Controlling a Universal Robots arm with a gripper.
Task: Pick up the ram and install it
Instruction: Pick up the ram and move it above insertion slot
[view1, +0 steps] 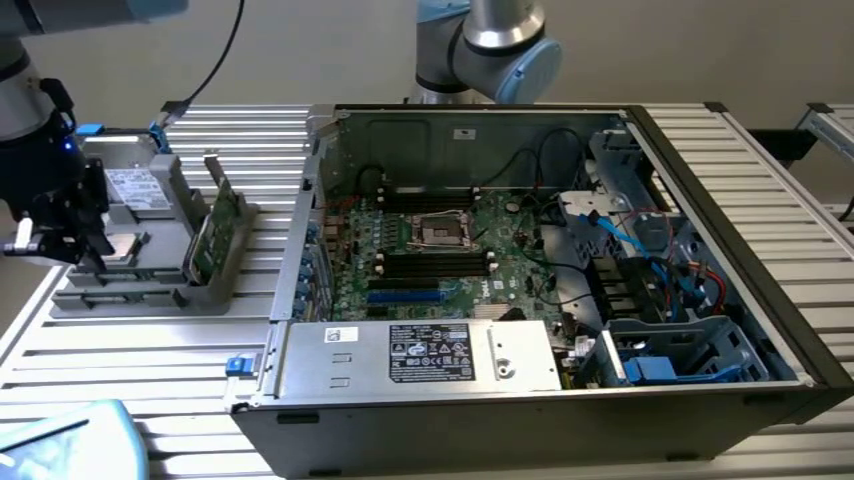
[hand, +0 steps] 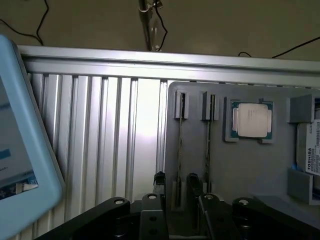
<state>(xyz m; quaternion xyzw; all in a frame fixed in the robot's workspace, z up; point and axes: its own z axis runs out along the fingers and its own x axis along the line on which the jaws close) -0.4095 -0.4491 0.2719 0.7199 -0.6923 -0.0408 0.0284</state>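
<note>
Two ram sticks stand on edge in slots of a grey holder tray (view1: 134, 295) at the exterior view's left. A green expansion card (view1: 218, 235) shows its side there. In the wrist view both sticks appear edge-on, as one ram stick (hand: 178, 150) and a second ram stick (hand: 208, 145). My gripper (view1: 83, 258) hangs over the tray. In the wrist view my gripper (hand: 176, 184) is open, with one black fingertip (hand: 159, 180) on each side of the first stick's line and a gap to each. The memory slots (view1: 427, 265) lie on the motherboard inside the open computer case (view1: 747, 250).
A square silver processor chip (hand: 251, 121) and a grey drive with a white label (hand: 311, 152) sit in the same tray. A blue-framed tablet (hand: 20, 150) lies beside the tray on the ribbed aluminium table (hand: 100, 130). Cables and a drive cage crowd the case's side at the exterior view's right.
</note>
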